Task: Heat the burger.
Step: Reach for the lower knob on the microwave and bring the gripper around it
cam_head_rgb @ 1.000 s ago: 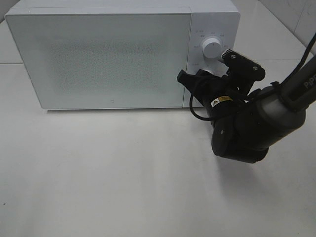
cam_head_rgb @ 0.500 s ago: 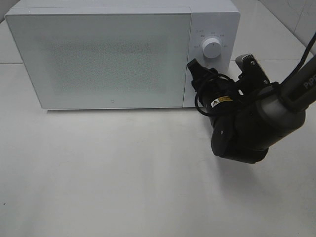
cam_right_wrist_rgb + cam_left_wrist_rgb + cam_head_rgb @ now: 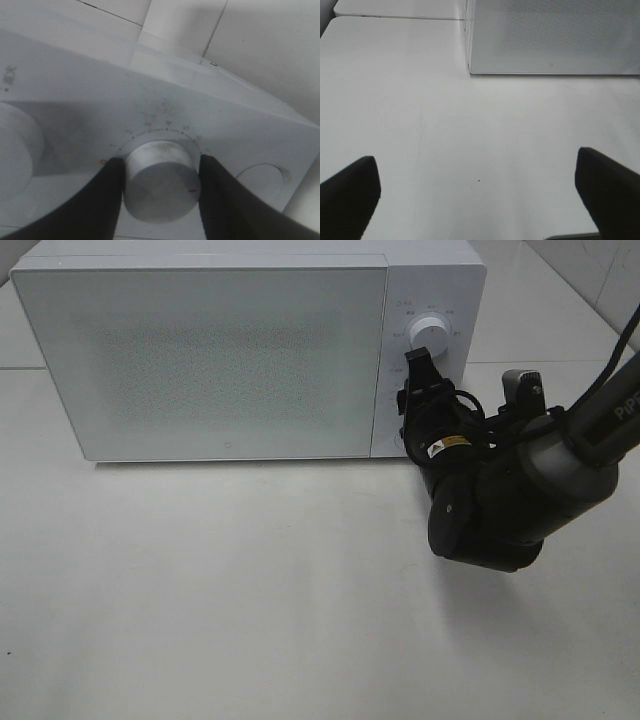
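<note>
The right tool (image 3: 159, 192) is clamped on the lower dial (image 3: 159, 170) of the microwave (image 3: 230, 350), one finger on each side. The upper dial (image 3: 428, 337) is free, and the door (image 3: 200, 360) is closed. The left tool (image 3: 476, 172) hangs with its fingers wide apart over the table (image 3: 200, 590), near the microwave's front corner. The burger shows in no view, so I cannot tell where it is.

A white microwave (image 3: 200, 350) stands toward the far edge of the white table (image 3: 250, 600), its speckled door (image 3: 215, 360) closed. Its control panel, on the right, carries a round upper dial (image 3: 428, 337) and a lower dial (image 3: 159, 181) with a red rim mark, ringed by numerals. A tiled wall (image 3: 590, 270) rises beyond the table's far right corner.
</note>
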Action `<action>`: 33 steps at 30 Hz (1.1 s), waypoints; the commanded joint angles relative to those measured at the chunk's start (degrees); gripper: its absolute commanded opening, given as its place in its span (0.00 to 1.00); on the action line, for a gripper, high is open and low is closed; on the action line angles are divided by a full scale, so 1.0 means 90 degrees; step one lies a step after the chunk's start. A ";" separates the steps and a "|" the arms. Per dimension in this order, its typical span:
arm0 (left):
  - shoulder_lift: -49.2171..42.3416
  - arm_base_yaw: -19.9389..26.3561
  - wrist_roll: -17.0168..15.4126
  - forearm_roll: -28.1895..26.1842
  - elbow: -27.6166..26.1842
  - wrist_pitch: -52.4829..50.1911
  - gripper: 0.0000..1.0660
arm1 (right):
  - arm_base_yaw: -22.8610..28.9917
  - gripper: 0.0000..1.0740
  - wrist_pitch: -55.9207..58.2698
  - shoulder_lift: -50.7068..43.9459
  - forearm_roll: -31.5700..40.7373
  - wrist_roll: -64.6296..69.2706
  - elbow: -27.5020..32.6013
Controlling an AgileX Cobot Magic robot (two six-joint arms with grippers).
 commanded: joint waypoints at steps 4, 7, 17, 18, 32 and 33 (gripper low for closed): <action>-0.0166 0.0013 -0.0006 -0.0051 0.0019 -0.0057 0.92 | -0.0025 0.10 -0.0707 -0.0019 -0.0076 0.1292 -0.0070; -0.0166 0.0013 -0.0006 -0.0051 0.0019 -0.0057 0.92 | -0.0025 0.10 -0.0707 -0.0019 0.0013 0.1903 -0.0070; -0.0166 0.0013 -0.0006 -0.0051 0.0019 -0.0057 0.92 | -0.0025 0.10 -0.0707 -0.0019 0.0089 0.3081 -0.0070; -0.0166 0.0013 -0.0006 -0.0051 0.0019 -0.0057 0.92 | -0.0025 0.10 -0.0707 -0.0019 0.0089 0.3081 -0.0070; -0.0166 0.0013 -0.0006 -0.0051 0.0019 -0.0057 0.92 | -0.0025 0.09 -0.0700 -0.0019 0.0191 0.3368 -0.0070; -0.0166 0.0013 -0.0006 -0.0051 0.0019 -0.0057 0.92 | -0.0025 0.10 -0.0700 -0.0019 0.0172 0.3342 -0.0070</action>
